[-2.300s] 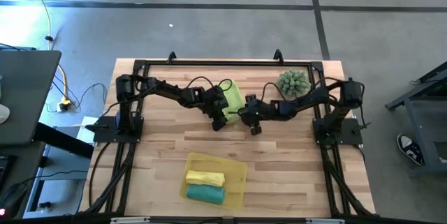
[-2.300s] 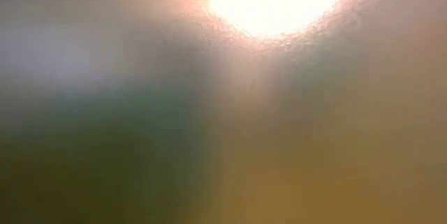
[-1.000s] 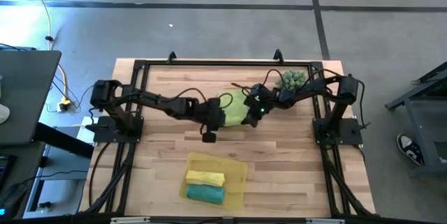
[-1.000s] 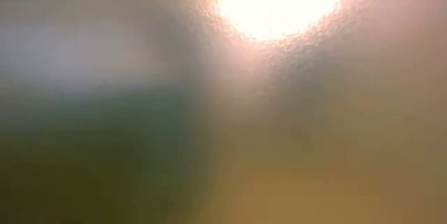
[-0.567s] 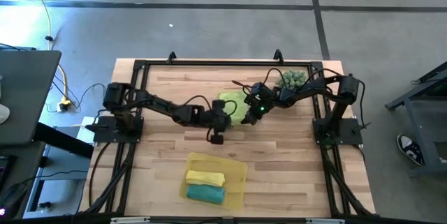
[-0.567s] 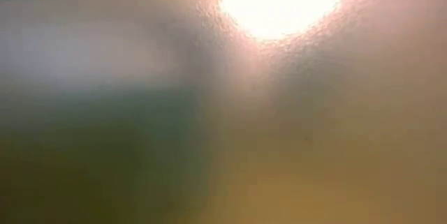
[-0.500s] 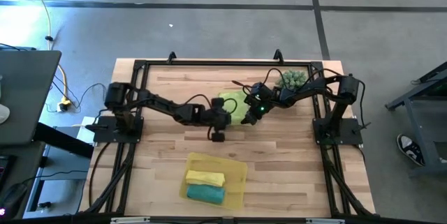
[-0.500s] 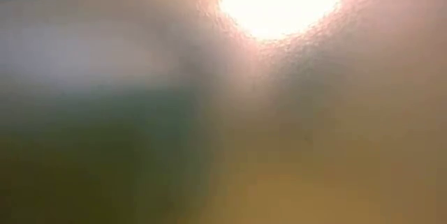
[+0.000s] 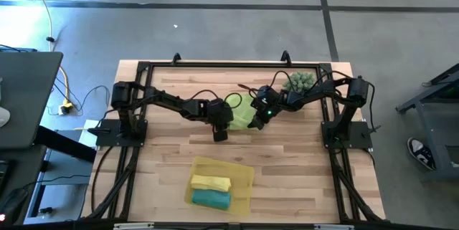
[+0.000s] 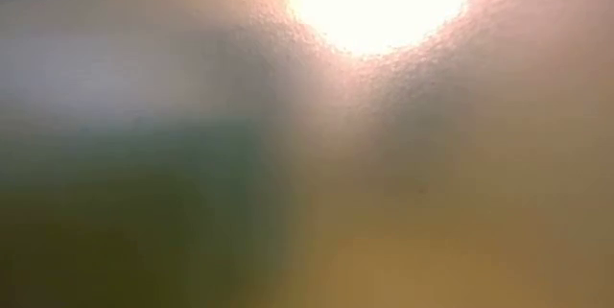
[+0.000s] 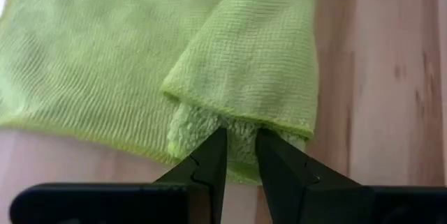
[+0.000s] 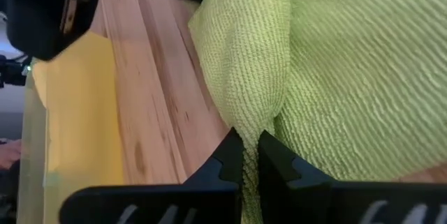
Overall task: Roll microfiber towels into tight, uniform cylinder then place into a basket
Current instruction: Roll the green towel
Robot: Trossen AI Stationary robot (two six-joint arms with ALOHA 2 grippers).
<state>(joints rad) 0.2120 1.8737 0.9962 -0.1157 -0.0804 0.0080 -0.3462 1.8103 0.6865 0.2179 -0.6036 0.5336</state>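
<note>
The lime green towel [image 9: 242, 107] lies on the table's far middle, partly folded over on itself. My left gripper [image 9: 228, 117] is at the towel's left near side and my right gripper [image 9: 252, 117] at its right near side; only the right one is shut on the towel. In the left wrist view a folded-over flap [image 11: 251, 63] lies on the flat part of the towel. The yellow basket [image 9: 244, 173] stands near the table's front edge. In it a rolled yellow towel [image 9: 210, 182] and a rolled teal towel [image 9: 211, 198] lie side by side. My left gripper is part open at the end of the folded-over flap [image 11: 237, 128], several layers with a hemmed edge on top. The fingers come from the table's left. The towel rests on the table. My right gripper pinches a raised fold [image 12: 248, 116] at the towel's edge between its two fingers. The fingers come from the table's right, and the rest of the towel lies on the wood.
A spiky green plant [image 9: 301, 82] stands at the far right, close behind my right arm. Black arm frames run along both table sides. Bare wood [image 9: 287, 151] lies between the towel and the basket.
My left arm has stayed in about the same place. Its gripper has opened partly at the towel's left near side, with only small shifts. The lime towel has bunched a little narrower between the two grippers. My right gripper has turned and shut on the towel.
</note>
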